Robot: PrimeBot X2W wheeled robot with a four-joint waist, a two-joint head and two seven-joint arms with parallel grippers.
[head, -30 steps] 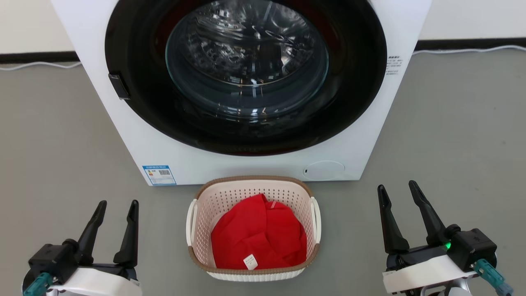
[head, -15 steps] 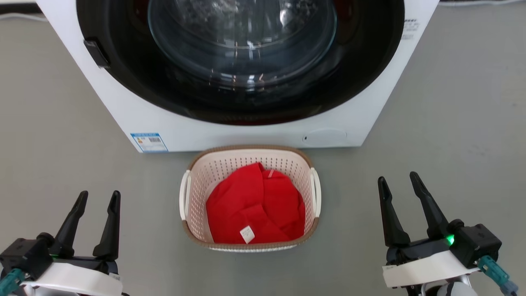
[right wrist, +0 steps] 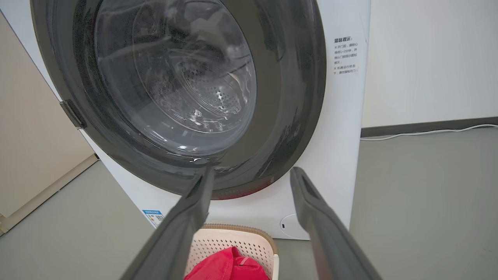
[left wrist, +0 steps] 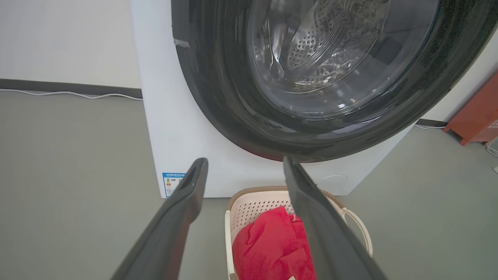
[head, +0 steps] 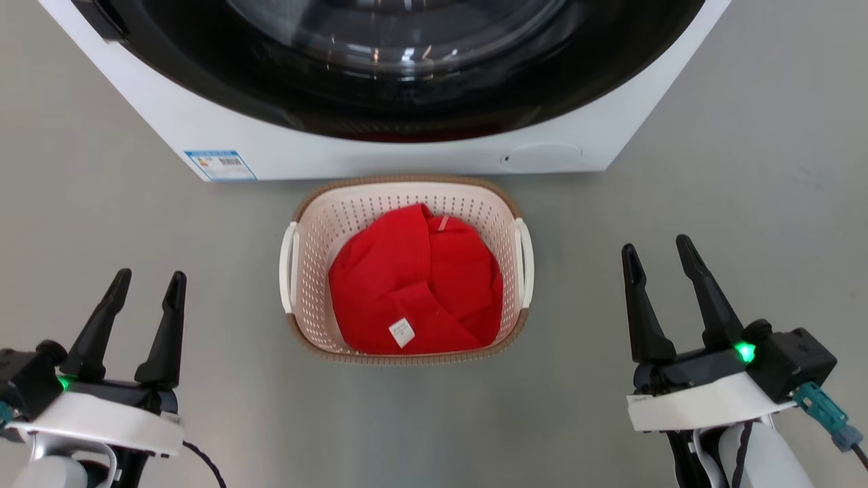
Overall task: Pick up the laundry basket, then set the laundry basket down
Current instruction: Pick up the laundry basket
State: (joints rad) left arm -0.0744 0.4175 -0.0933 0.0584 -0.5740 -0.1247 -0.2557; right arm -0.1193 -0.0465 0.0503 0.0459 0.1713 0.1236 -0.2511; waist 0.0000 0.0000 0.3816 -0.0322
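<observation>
The laundry basket (head: 308, 244), cream-white and perforated with a brown rim and white side handles, stands on the grey floor just in front of the washing machine, and a red garment (head: 413, 285) lies in it. My left gripper (head: 149, 279) is open at the lower left, well clear of the basket's left handle. My right gripper (head: 656, 245) is open at the lower right, apart from the right handle. Both wrist views look past their open fingers at the laundry basket (left wrist: 249, 204) (right wrist: 218, 243) low in the picture.
The white washing machine (head: 380, 152) with its dark round door stands right behind the basket. Grey floor (head: 746, 169) lies on both sides. A white cable (left wrist: 70, 93) runs along the wall, and an orange-red object (left wrist: 476, 116) sits at the right.
The head camera has tilted down, so the washer and basket shifted up the picture. Both grippers stay open; the left one has shifted left and lower relative to the basket.
</observation>
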